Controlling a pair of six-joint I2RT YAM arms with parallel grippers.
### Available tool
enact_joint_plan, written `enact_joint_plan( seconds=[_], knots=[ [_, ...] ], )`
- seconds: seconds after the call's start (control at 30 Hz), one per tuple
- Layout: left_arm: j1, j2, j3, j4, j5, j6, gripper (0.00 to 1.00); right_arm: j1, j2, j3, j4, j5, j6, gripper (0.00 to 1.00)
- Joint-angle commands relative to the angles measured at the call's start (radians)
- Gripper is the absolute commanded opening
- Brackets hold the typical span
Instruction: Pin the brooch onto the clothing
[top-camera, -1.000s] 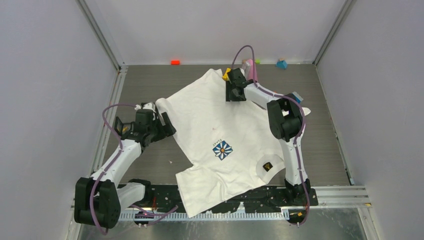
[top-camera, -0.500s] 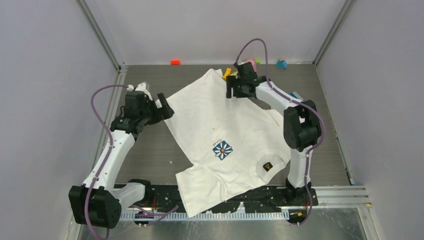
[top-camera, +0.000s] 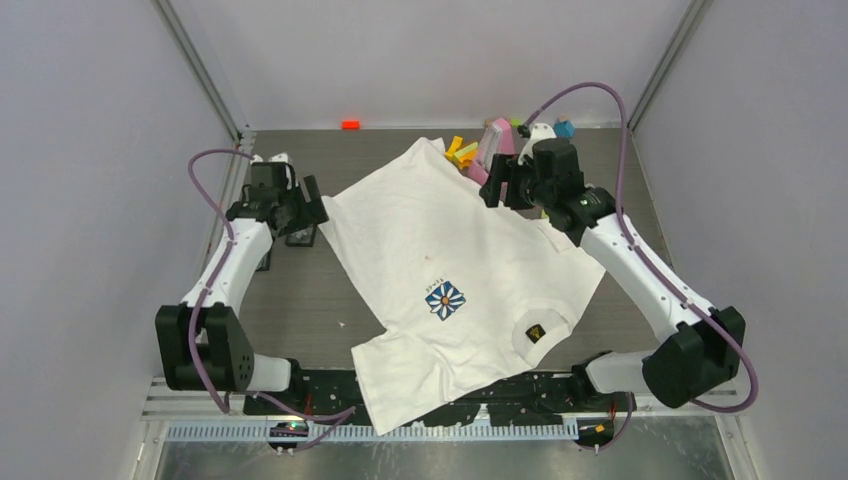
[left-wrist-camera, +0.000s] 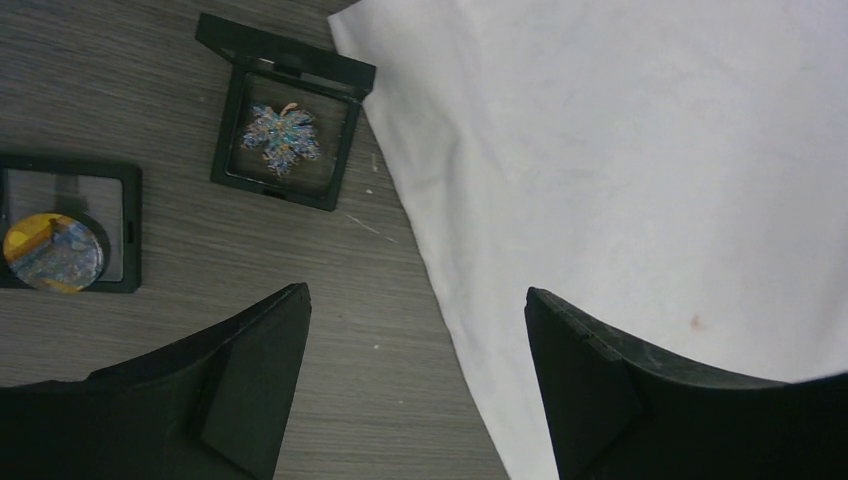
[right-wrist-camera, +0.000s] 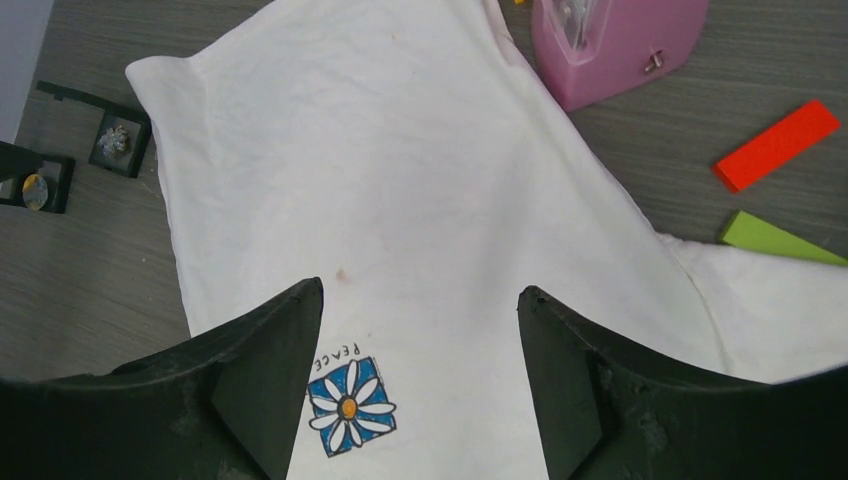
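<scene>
The clothing (top-camera: 450, 250), a white T-shirt with a blue-and-white daisy print (right-wrist-camera: 348, 405), lies spread flat on the table. In the left wrist view a sparkly leaf-shaped brooch (left-wrist-camera: 280, 135) rests in an open black box beside the shirt's edge (left-wrist-camera: 620, 150). A round yellow-and-blue brooch (left-wrist-camera: 52, 252) sits in a second black box further left. My left gripper (left-wrist-camera: 418, 295) hangs open above the shirt's edge, with nothing between its fingers. My right gripper (right-wrist-camera: 420, 290) is open too, high over the shirt (right-wrist-camera: 400, 180). In the top view the left gripper (top-camera: 316, 203) is at the shirt's left corner and the right gripper (top-camera: 495, 185) at its far edge.
A pink plastic holder (right-wrist-camera: 615, 40) stands by the shirt's far edge. An orange block (right-wrist-camera: 776, 145) and a green block (right-wrist-camera: 780, 240) lie beside it. A red block (top-camera: 350, 124) and a blue block (top-camera: 563, 127) lie by the back wall. Grey walls enclose the table.
Both grippers have come away from the shirt's edges: the left one back and to the left, the right one up and to the right. The right jaws have widened. The shirt lies still.
</scene>
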Motion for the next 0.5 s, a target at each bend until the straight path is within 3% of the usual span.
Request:
enact_joint_plan(
  seconds=[0.0, 0.23, 0.47],
  knots=[
    [0.043, 0.08, 0.023, 0.074, -0.095, 0.026, 0.78, -0.012, -0.141, -0.094, -0.013, 0.013, 0.036, 0.77],
    [0.133, 0.19, -0.012, 0.193, -0.123, -0.021, 0.63, -0.012, -0.253, -0.186, -0.007, 0.013, 0.046, 0.74],
    [0.147, 0.287, 0.002, 0.228, -0.121, 0.011, 0.58, -0.014, -0.271, -0.205, -0.004, 0.02, 0.039, 0.73]
  ],
)
